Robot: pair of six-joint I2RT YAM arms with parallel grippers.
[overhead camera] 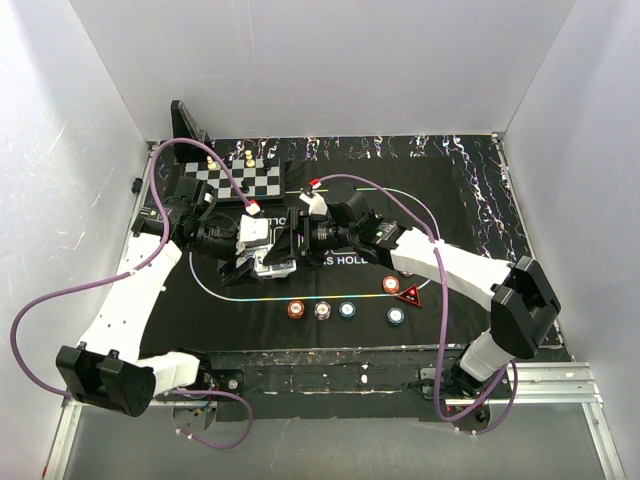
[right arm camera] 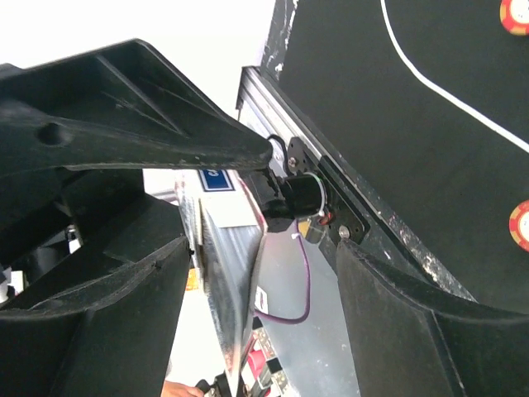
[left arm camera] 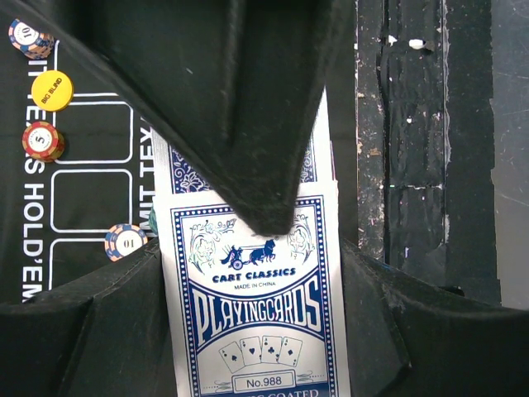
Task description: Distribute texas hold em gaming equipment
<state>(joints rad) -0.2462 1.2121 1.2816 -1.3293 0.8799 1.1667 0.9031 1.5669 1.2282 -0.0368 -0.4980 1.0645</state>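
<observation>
My left gripper [overhead camera: 258, 262] [left arm camera: 250, 248] is shut on a blue-and-white playing card box [left arm camera: 252, 306], which is pinched between both jaws above the mat's left part. My right gripper [overhead camera: 287, 245] [right arm camera: 264, 248] stands open right beside it; the box [right arm camera: 216, 273] shows edge-on near its left finger, clear of the right one. A black finger [left arm camera: 231, 107] lies across the box's top. Three chips [overhead camera: 322, 309] sit in a row at the front. Another chip [overhead camera: 396, 316], an orange chip [overhead camera: 391, 285] and a red triangular marker [overhead camera: 410, 295] lie to the right. A yellow disc [left arm camera: 51, 89] sits among chips.
A black-and-white chessboard [overhead camera: 245, 180] with pieces stands at the back left, just behind both wrists. The black poker mat [overhead camera: 470, 220] covers the table between white walls. Purple cables loop over both arms. A metal rail [overhead camera: 560, 380] runs along the near edge.
</observation>
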